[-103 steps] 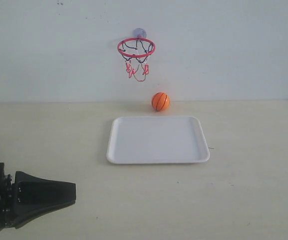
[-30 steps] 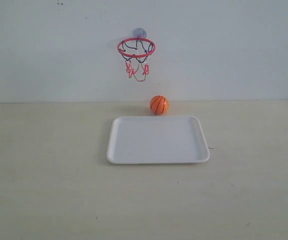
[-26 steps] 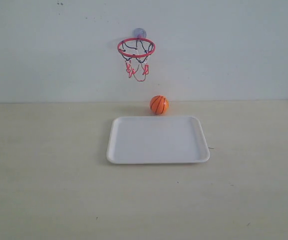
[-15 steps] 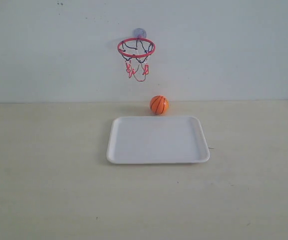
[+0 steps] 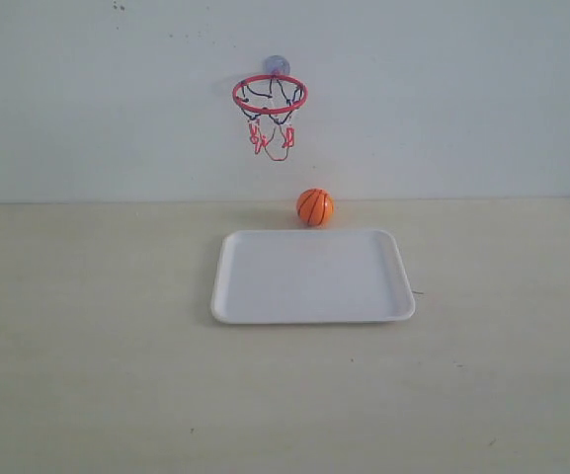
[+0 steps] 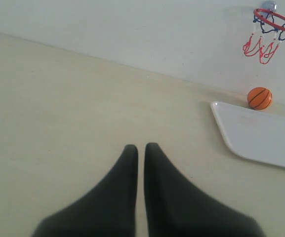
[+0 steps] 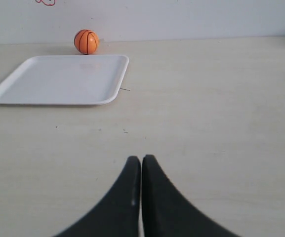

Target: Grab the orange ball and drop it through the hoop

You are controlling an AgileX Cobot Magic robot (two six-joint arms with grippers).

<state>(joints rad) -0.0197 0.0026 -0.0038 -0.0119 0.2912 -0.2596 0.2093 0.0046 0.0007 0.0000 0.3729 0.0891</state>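
While the pale counter [image 5: 87, 375] fills most of the scene, the white tray [image 5: 312, 276] lies flat in the middle of it. In the wrist views the left jaws and right jaws are both pinched closed on nothing, over bare counter and apart from the tray. The hoop [image 5: 269, 111] is stuck up on the wall behind, red ring level and net dangling, and the orange ball [image 5: 315, 207] sits on the counter just behind the tray's far edge, close to the wall, below the hoop and a touch to its right.
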